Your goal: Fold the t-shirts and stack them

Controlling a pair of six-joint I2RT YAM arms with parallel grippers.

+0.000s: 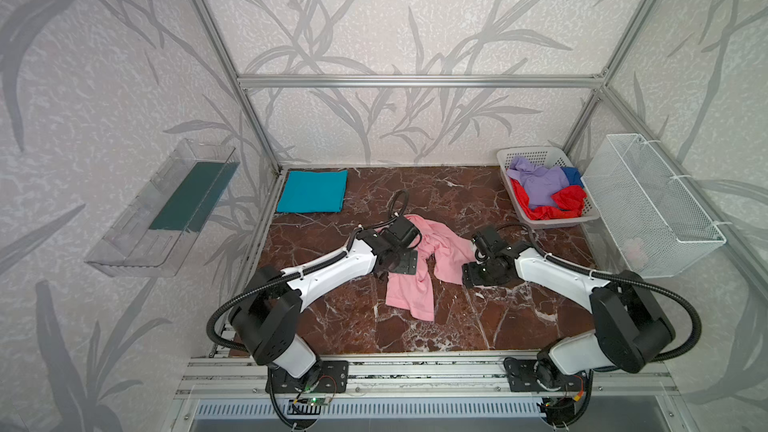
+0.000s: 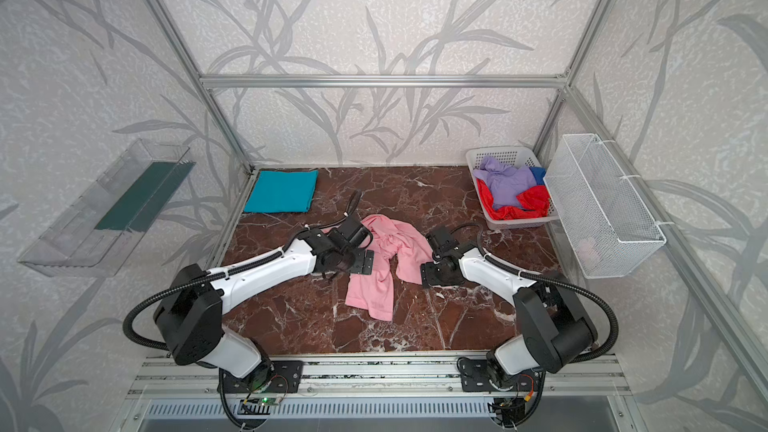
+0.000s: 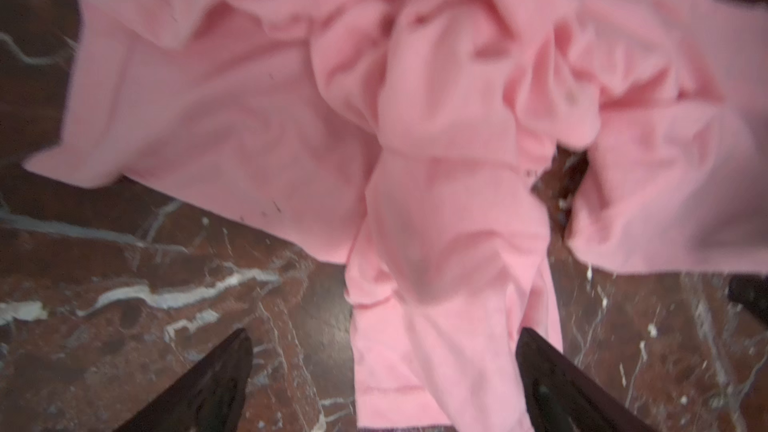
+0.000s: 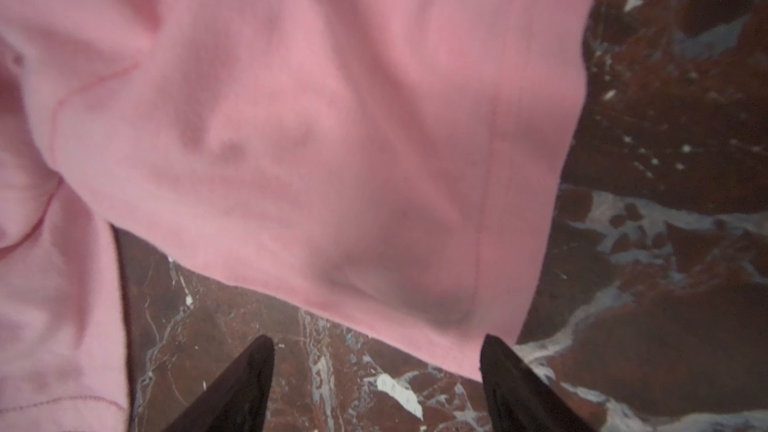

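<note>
**A:** How do the grippers stand?

**B:** The left gripper (image 3: 384, 334) is spread wide and empty, with pink cloth lying between its fingers. The right gripper (image 4: 377, 340) is also parted and holds nothing, its tips at the shirt's hem. Both arms reach low and inward.

**A:** And the shirt?

**B:** The pink t-shirt (image 1: 411, 288) lies crumpled between them on the marble table (image 1: 353, 326), its long axis running far to near. A folded teal t-shirt (image 1: 312, 191) sits in the far left corner.
</note>
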